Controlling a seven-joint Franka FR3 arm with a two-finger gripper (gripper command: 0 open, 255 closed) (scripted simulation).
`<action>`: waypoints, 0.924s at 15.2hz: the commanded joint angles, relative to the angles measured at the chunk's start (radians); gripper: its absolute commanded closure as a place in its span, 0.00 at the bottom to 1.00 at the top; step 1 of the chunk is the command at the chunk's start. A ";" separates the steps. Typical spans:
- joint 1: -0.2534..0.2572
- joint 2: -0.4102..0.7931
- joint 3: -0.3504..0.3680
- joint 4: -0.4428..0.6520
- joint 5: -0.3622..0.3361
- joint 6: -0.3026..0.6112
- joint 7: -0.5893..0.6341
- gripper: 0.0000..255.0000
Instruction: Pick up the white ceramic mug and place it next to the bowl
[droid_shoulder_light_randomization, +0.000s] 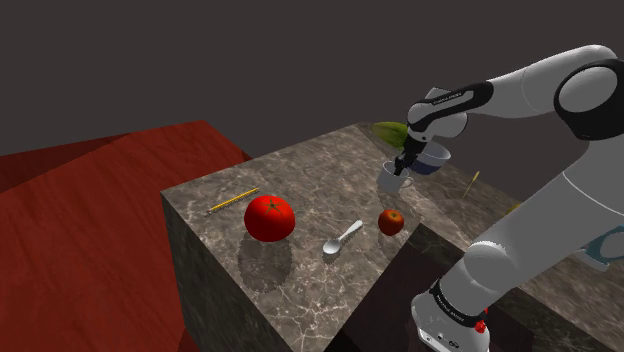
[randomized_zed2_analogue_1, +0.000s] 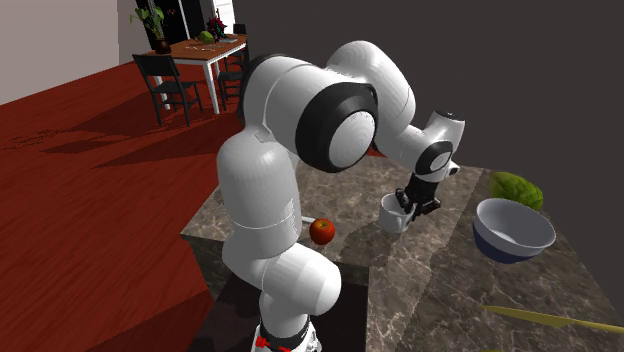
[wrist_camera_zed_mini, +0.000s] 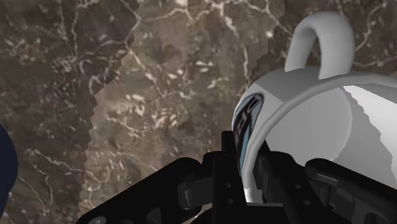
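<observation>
Gripping the plain white ceramic mug (wrist_camera_zed_mini: 299, 108) by its wall, the all-black two-finger gripper (wrist_camera_zed_mini: 248, 167) is clamping the rim, with one finger inside the cup and one outside. I am judging the hold as a pinch on the side roughly a quarter-turn round from the looped handle (wrist_camera_zed_mini: 318, 38).

I am expecting the mug to behave as a stiff, brittle thing: it is not giving under the fingers, and a knock against the stone could chip it. It looks smooth, so I am treating it as slippery. With the grip on one wall and off-centre, it may want to pivot in the fingers. It looks empty, so I am guessing it is fairly light. Taking it by the rim is workable here, and the handle looks too slim a loop to trust.

The mug is hanging over, or perhaps resting on, the brown veined marble countertop (droid_shoulder_light_randomization: 300, 290); I cannot tell whether its base is touching. It is sitting near the round bowl (randomized_zed2_analogue_1: 513, 232), dark blue outside and pale inside, with a strip of bare stone between them in the second exterior view.

Its body is white and straight-sided, shading to grey inside, with a small dark bluish mark by the fingers.
</observation>
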 joint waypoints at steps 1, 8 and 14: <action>0.000 0.003 -0.001 -0.005 0.002 0.009 -0.002 1.00; 0.000 0.003 -0.001 -0.005 0.002 0.009 -0.002 0.00; -0.002 -0.019 0.001 0.010 -0.010 -0.027 0.006 0.00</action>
